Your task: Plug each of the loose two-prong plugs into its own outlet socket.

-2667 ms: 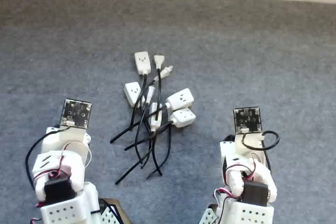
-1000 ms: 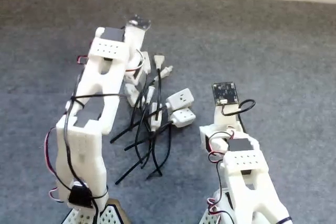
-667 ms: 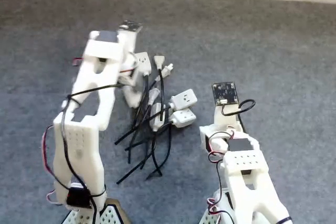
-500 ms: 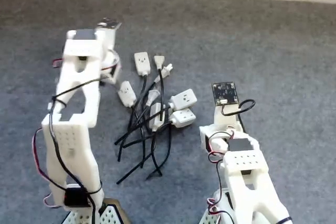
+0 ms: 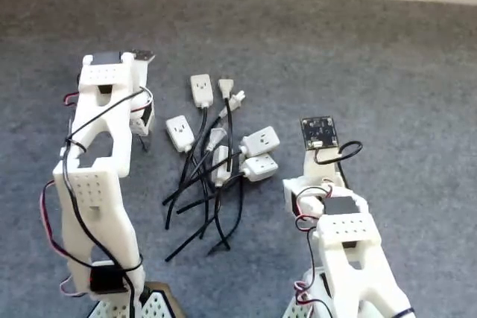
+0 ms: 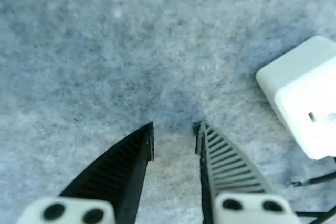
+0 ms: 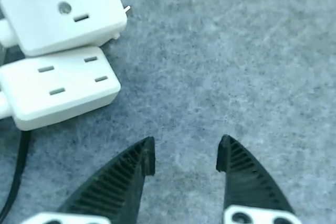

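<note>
The left arm (image 5: 100, 139) stretches out along the left side of the grey, felt-covered desk (image 5: 387, 57). The left hand (image 6: 176, 128) hangs low over the desk surface, its two black fingers a narrow gap apart and nothing held between them. Just beside it, not touching it, lies the left socket block (image 6: 307, 100), white, with a black cord running from it. From above, the task's things form a loose heap between the two arms. At the far end is the far socket block (image 5: 201, 88), and right of it lie a loose plug (image 5: 226, 84) and a second plug (image 5: 238, 99), close together. A third plug (image 5: 220, 163) lies among the black cords (image 5: 205, 202), which cross one another and fan out toward the near edge. On the right side of the heap, the upper socket block (image 7: 65, 11) and the lower socket block (image 7: 58, 85) lie side by side and touching, faces up. The right arm (image 5: 339, 221) stands at the near right. The right hand (image 7: 186, 153) is low over bare desk near that pair, clear of both blocks, with its fingers spread wider than the left's and nothing in them. No plug sits in any socket.
</note>
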Motion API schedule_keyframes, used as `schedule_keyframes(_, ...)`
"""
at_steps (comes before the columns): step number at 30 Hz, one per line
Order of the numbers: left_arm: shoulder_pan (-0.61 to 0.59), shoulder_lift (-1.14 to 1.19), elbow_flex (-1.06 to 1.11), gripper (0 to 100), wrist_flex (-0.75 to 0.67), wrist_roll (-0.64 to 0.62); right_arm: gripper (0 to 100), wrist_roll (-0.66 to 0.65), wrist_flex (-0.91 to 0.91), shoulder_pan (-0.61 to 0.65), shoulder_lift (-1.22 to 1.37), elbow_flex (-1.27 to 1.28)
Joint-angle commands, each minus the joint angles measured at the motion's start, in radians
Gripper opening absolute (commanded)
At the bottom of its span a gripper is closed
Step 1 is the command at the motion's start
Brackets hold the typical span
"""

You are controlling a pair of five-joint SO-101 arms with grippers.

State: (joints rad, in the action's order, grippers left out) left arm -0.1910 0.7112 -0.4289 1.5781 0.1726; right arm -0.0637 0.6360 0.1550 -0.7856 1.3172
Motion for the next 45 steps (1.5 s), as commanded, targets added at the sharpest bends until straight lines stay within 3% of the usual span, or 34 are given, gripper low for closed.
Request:
schedule_keyframes(1,0.074,-0.127,-0.104,20,0.114,-0.014,19.9,0.000,-0.018,0.012,-0.004,-0.005)
schedule_keyframes(6,0.159,-0.245,-0.217,22,0.161,-0.124,19.9,0.000,-0.018,0.012,-0.004,-0.005)
schedule_keyframes(12,0.203,-0.211,-0.197,22,0.110,-0.414,19.9,0.000,-0.018,0.012,-0.004,-0.004)
schedule_keyframes(18,0.220,-0.094,-0.111,22,0.018,-0.477,19.9,0.000,-0.018,0.012,-0.004,-0.005)
schedule_keyframes(34,0.239,0.051,-0.081,22,-0.058,-0.474,19.9,0.000,-0.018,0.012,-0.004,-0.005)
schedule_keyframes(38,0.231,0.051,-0.082,22,-0.098,-0.341,19.9,0.000,-0.018,0.012,-0.004,-0.004)
schedule_keyframes(45,0.068,0.051,-0.278,4,-0.035,-0.135,19.9,0.000,-0.018,0.012,-0.004,-0.004)
